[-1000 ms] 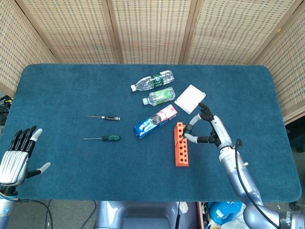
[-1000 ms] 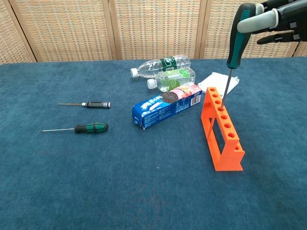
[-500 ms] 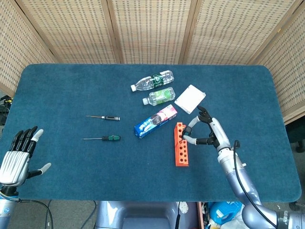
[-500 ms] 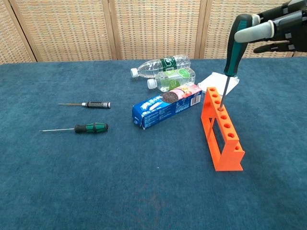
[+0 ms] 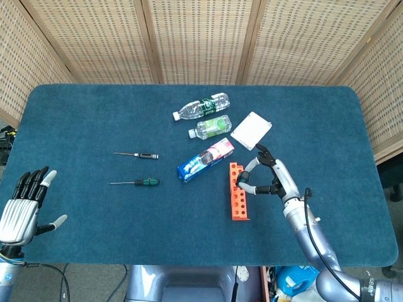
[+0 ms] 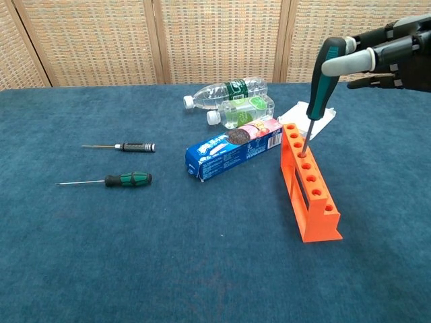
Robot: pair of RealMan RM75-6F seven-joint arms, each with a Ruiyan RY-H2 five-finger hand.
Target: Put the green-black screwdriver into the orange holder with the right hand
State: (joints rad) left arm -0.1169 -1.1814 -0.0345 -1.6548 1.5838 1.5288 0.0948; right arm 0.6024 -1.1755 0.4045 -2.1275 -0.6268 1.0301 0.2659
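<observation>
**A staged robot test table, probably in a lab**

A rounded table covered in dark blue carpet-like cloth (image 5: pixel 88 113) stands inside folding screens of woven rattan in wooden frames (image 5: pixel 195 38), which shut off the room behind. Loose cables (image 5: pixel 38 269) hang below the table's near edge. The mix laid out looks arranged rather than lived-in: two clear plastic bottles with green labels (image 6: pixel 232 97), a blue biscuit packet (image 6: pixel 232 149), a white flat box (image 5: pixel 250 130), a slim black-handled screwdriver (image 6: pixel 121 147). The room itself is hidden.
</observation>
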